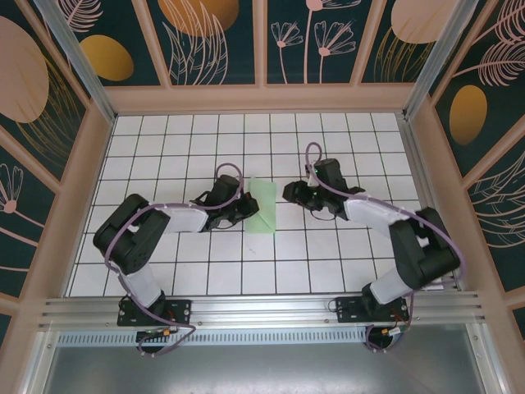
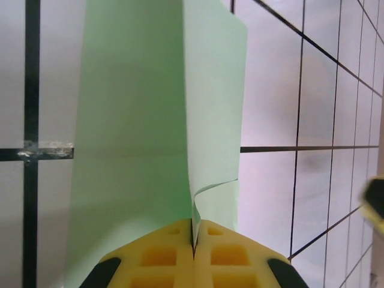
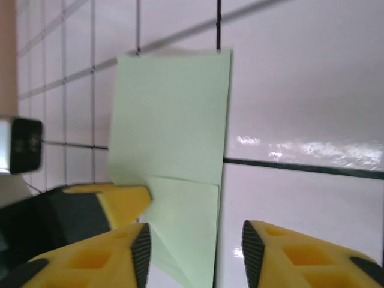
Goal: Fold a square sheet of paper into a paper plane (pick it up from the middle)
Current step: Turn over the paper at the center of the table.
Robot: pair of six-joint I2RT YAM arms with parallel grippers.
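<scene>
1. Starting with the top view: sheet (image 1: 264,207) lies on the tiled table (image 1: 164,148), between the two grippers. It reads as a narrow folded strip, not a full square.
2. Same view: left gripper (image 1: 244,208) has its tips at one long edge of the sheet. Right gripper (image 1: 287,194) sits just off the opposite edge. Finger gaps are too small to judge from up here.
3. Left wrist: left gripper (image 2: 193,233) has its fingers (image 2: 159,255) pressed together, pinching the sheet (image 2: 132,120) by its edge right at the tips.
4. Same view: the sheet runs straight away from the tips. One layer stands up as a ridge in line with the grip, and the rest lies flat on the table (image 2: 336,120) to the left of it. There is a small curl in the paper just ahead of the pinch.
5. Same view: a blurred yellow-black part (image 2: 375,203) sits far to this hand's right, apart from the sheet. Can't tell what it is.
6. Right wrist: right gripper (image 3: 195,249) has its fingers (image 3: 312,261) spread, with a clear gap between the pads and nothing clamped.
7. Same view: sheet (image 3: 174,120) lies on the table (image 3: 300,90) straight ahead of the gap and extends back into it, closer to the left pad. Can't tell whether it touches that pad.
8. Same view: the left gripper's finger (image 3: 120,201) comes in from this hand's left and meets the sheet's left edge. A crease crosses the sheet just ahead of the tips.
</scene>
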